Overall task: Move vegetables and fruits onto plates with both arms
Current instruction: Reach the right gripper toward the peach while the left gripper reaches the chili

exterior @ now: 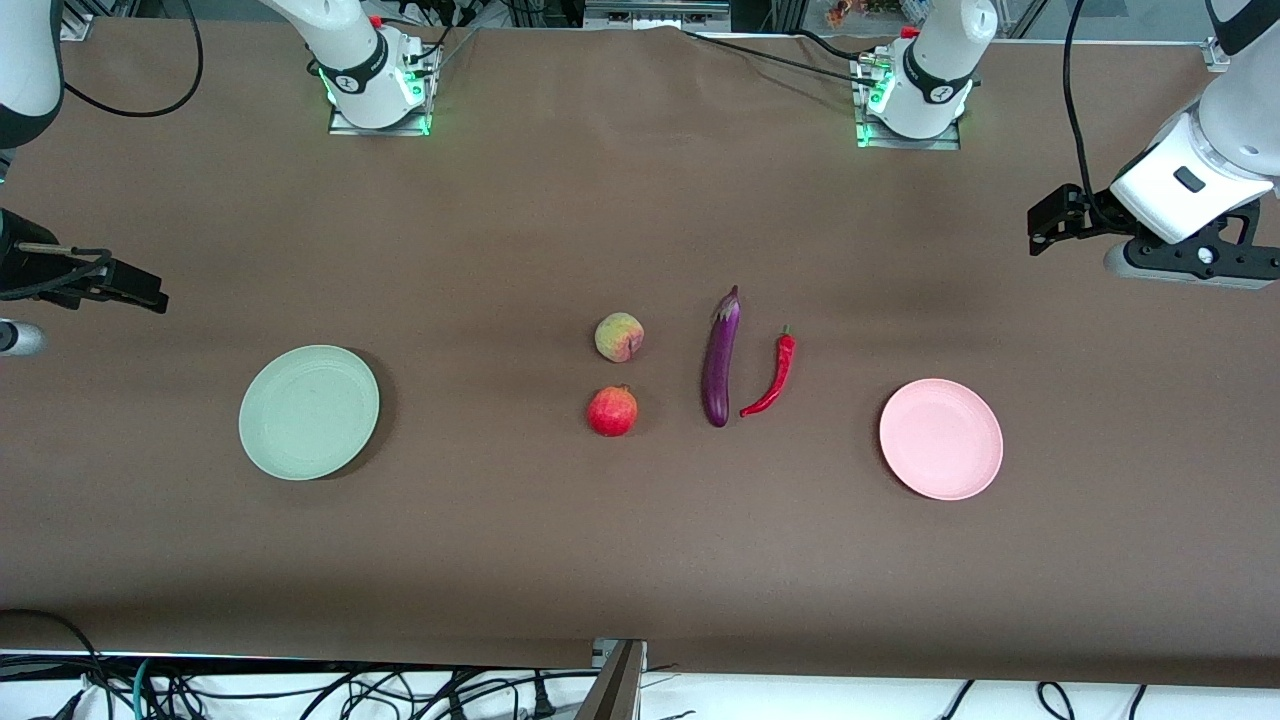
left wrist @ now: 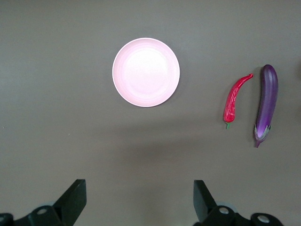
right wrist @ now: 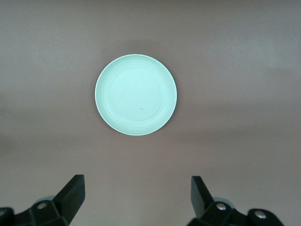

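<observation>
The peach point(exterior: 619, 337), pomegranate point(exterior: 612, 411), purple eggplant point(exterior: 721, 358) and red chili point(exterior: 773, 378) lie together mid-table. The mint green plate point(exterior: 309, 412) lies bare toward the right arm's end, the pink plate point(exterior: 941, 439) bare toward the left arm's end. My left gripper point(exterior: 1042, 228) hangs open and empty, high over the table's end past the pink plate. Its wrist view point(left wrist: 139, 197) shows the pink plate point(left wrist: 146, 72), chili point(left wrist: 234, 99) and eggplant point(left wrist: 266, 104). My right gripper point(exterior: 148, 290) hangs open and empty, high past the green plate, which shows in its wrist view point(right wrist: 136, 94).
A brown cloth point(exterior: 640, 560) covers the table. The two arm bases point(exterior: 375, 85) point(exterior: 915, 95) stand along the edge farthest from the front camera. Cables and a metal bracket point(exterior: 615, 680) lie along the nearest edge.
</observation>
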Motion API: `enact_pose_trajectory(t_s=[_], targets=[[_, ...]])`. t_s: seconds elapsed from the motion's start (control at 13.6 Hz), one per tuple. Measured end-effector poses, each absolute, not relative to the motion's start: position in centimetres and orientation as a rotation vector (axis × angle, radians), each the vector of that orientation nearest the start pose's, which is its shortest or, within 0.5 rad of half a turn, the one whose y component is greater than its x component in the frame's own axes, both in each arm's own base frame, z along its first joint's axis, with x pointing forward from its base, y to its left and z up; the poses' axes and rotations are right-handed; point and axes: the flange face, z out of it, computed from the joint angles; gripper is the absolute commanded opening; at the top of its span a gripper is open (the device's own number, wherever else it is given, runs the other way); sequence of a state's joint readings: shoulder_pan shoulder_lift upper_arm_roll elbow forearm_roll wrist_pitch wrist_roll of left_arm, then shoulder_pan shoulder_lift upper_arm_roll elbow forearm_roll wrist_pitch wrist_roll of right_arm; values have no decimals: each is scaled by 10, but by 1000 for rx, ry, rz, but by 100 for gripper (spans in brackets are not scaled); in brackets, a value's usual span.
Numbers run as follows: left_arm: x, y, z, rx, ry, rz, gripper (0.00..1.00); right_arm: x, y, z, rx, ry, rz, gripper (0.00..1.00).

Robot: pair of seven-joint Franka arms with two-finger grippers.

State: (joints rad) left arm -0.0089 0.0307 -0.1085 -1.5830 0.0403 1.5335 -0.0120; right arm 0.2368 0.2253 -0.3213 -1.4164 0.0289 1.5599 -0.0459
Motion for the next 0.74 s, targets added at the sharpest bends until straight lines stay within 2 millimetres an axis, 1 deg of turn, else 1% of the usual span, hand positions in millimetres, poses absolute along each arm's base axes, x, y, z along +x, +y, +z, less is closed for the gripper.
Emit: enact_pose_trajectory(t_s=[0.07,0.15,0.29,0.37,0.44,0.51,0.59,0.66,0.74], targets=[[555,-60,599,-3093,163,120,100,615,-28,572,-3198,29,117,100],[555,-60,599,-3093,164,120,100,610,-20,575,-3243,-30,121,100],[555,-60,599,-3093,164,120,100,598,9,592,-3290,-144,84,100],[555,-61,599,-3093,165,120,100,592,16,604,-3293,-158,47,100],[555,-62,598,-3093,170,123,100,585,12,617,-3292,-148,16,100],[555,-65,596,-3094,177,141,100,578,2,626,-3289,-123,1,100],[554,-69,588,-3100,188,197,100,573,-10,630,-3275,-93,-2,100],[552,-77,576,-3108,207,286,100,570,-18,628,-3242,-65,10,100],[553,-88,559,-3108,240,380,100,568,-23,622,-3205,-42,36,100]])
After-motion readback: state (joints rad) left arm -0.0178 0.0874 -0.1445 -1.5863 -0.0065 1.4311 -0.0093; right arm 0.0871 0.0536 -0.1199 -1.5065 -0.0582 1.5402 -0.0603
